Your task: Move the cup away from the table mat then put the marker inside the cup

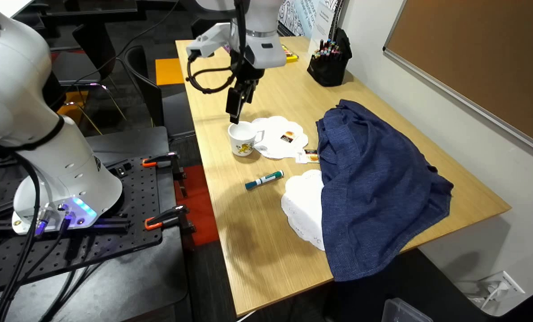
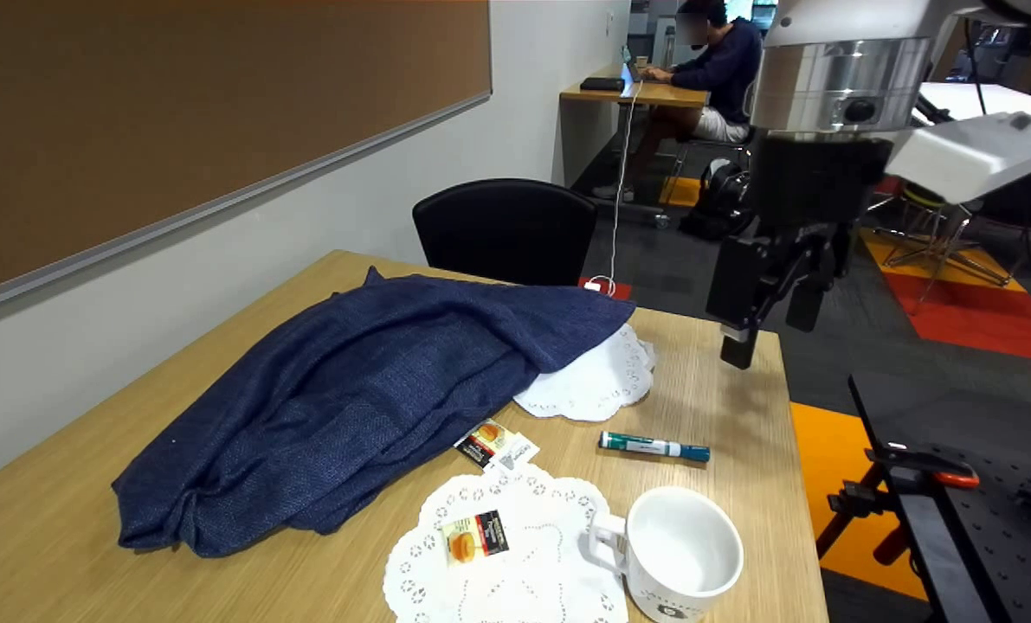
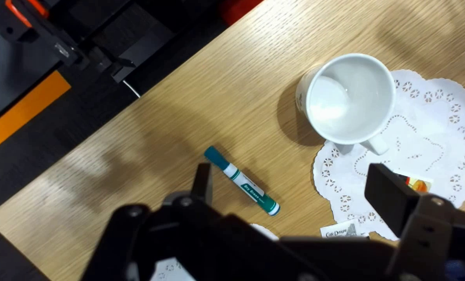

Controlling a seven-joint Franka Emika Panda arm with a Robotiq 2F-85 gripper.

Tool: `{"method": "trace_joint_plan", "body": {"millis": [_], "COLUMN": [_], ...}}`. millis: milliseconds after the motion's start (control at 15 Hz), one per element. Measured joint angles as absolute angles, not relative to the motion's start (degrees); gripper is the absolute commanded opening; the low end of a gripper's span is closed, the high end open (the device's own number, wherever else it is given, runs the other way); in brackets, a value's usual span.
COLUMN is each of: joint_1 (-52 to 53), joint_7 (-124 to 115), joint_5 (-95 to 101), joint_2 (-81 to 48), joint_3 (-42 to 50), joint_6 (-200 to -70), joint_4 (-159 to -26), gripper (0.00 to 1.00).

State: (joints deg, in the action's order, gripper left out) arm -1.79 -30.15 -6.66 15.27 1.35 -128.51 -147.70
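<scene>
The whitish cup (image 1: 242,144) stands upright on the wooden table beside the white lacy table mat (image 1: 273,138), its handle over the mat's edge. The cup (image 2: 684,554) and mat (image 2: 532,593) also show in an exterior view, and the wrist view shows into the empty cup (image 3: 349,101) and the mat (image 3: 431,105). The teal-green marker (image 1: 264,180) lies on the wood near the cup; it also shows in the wrist view (image 3: 243,181) and an exterior view (image 2: 654,446). My gripper (image 3: 294,185) is open and empty above the table, its fingers wide apart.
A dark blue cloth (image 1: 378,188) lies crumpled and partly covers another white lacy sheet (image 1: 304,208). A small sachet (image 2: 476,536) lies on the mat, and others (image 2: 498,446) lie by the cloth. A black pen case (image 1: 329,67) stands at the wall. The table edge runs near the marker.
</scene>
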Motion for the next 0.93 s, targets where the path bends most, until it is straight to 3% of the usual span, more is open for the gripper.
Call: {"method": "trace_joint_plan", "body": {"millis": [467,933], "joint_1": [-3.26,-3.35], "joint_7": [-12.47,-11.28], "joint_5": [-4.60,-4.40], "joint_2": [8.24,6.15], "joint_3": [2.88,3.02], "joint_6": [-128.92,-129.34], "joint_4": [-147.60,-147.39], "gripper": [1.00,1.00]}}
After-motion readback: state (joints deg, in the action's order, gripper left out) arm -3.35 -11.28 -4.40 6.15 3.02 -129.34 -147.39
